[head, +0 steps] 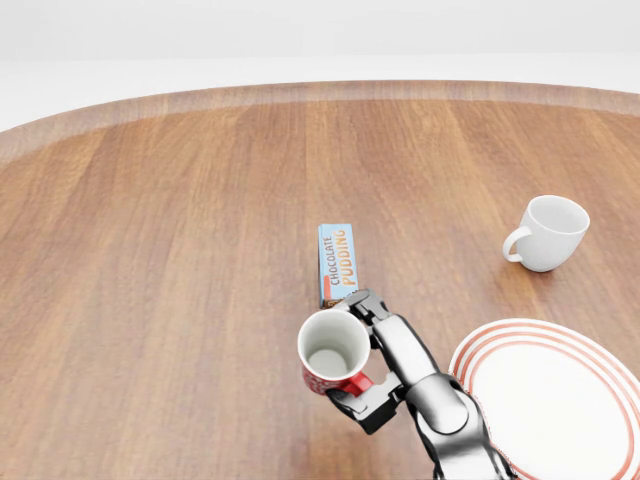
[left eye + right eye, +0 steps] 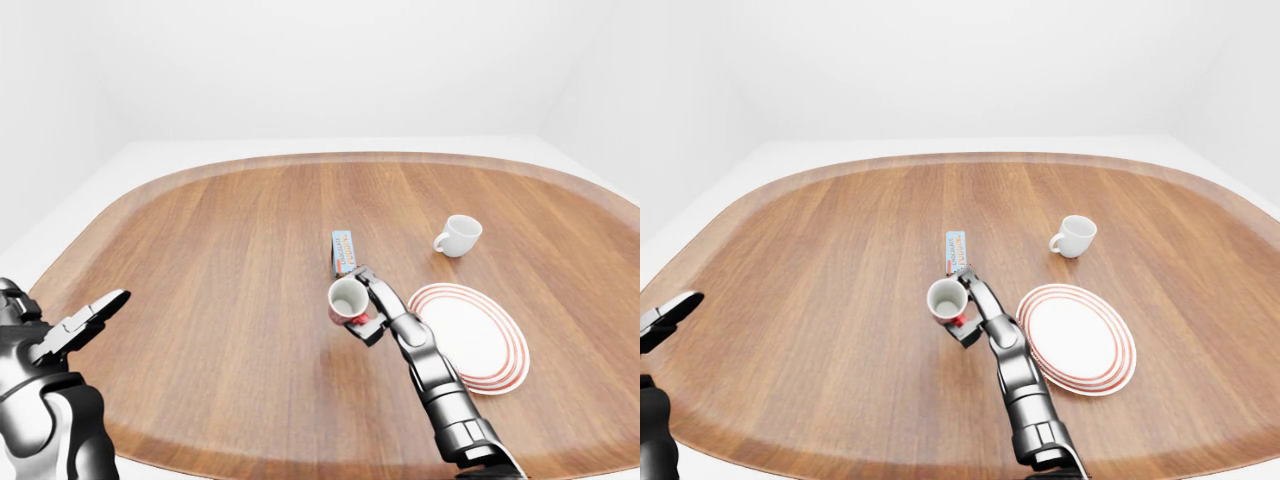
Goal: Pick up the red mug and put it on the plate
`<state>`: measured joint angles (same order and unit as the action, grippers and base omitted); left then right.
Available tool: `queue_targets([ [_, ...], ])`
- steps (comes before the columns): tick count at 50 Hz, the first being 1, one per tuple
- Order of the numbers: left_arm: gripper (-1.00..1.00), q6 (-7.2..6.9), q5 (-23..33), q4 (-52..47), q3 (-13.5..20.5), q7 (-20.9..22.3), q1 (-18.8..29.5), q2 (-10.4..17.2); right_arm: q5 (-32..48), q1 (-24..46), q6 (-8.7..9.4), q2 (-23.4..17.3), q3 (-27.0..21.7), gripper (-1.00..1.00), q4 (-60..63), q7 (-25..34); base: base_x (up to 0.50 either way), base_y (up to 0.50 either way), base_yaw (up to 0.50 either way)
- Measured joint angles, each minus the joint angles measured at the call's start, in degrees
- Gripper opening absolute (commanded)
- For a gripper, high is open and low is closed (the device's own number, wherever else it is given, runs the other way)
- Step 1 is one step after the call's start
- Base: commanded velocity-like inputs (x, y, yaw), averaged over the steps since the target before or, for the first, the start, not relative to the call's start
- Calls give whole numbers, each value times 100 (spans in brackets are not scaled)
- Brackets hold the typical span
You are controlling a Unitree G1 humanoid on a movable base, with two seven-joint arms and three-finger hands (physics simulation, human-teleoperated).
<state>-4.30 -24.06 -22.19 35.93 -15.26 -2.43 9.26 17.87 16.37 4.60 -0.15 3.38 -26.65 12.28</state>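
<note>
**Red mug in the right hand, left of the plate**

The right hand (image 1: pixel 362 372) sits in the lower middle of the head view, its fingers closed round the red mug (image 1: pixel 334 354). The mug's white interior faces the camera and its red wall shows along the lower edge; a dark finger runs along its right side and another part of the hand lies under it. In the left-eye view it seems to be lifted clear of the wood, though the gap beneath it is hard to judge. The grey forearm runs from the hand down to the bottom edge of the frame.

The plate (image 1: pixel 545 405), white with red rings at its rim, lies at the lower right of the head view, just right of the arm and partly cut by the frame edge. The mug is left of it and not over it.

A chocolate pudding box (image 1: pixel 337 262) stands on its long edge just above the hand, its lower end hidden behind the mug and fingers. A white cup (image 1: pixel 547 233) stands upright at the right of the frame, above the plate and well apart from it, handle to the left.

All of this rests on a rounded wooden table (image 2: pixel 220 260). The left hand (image 2: pixel 78 326) hangs at the lower left of the left-eye view over the table's rim, fingers spread and holding nothing.
</note>
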Motion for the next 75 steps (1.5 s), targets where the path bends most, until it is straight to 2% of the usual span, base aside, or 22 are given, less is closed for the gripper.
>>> queue_targets([
  [5,100,0,4,8,-9,-2,6,5,-291,597,39,-387,-358,-100,325,107,0,0,0],
  [10,100,-4,8,12,-17,-1,11,6,-624,1258,40,-952,-748,-100,236,156,0,0,0],
  [16,100,-21,-1,-2,-9,0,8,9,-890,1799,40,-1692,-1120,-100,-478,149,0,0,0],
  [20,100,-28,-1,-10,-7,1,6,8,-1037,1963,-34,-2199,-1348,-100,-1120,118,0,0,0],
  [24,100,-40,-4,-26,2,1,2,6,-1141,1992,-169,-2633,-1516,-100,-1605,105,0,0,0],
  [31,100,-55,8,-46,0,-1,4,3,-1261,1969,-688,-3101,-1647,-100,-2670,34,0,0,0],
  [35,100,-52,6,-38,3,2,8,7,-1339,1914,-960,-3254,-1667,-100,-3194,0,0,0,0],
  [45,100,-51,32,-45,-12,3,12,4,-1552,1569,-960,-3466,-1699,-100,-3991,54,0,0,0],
  [75,100,-69,64,-62,-29,-6,31,10,-1948,928,-960,-3441,-1791,-100,-4873,206,0,0,0],
])
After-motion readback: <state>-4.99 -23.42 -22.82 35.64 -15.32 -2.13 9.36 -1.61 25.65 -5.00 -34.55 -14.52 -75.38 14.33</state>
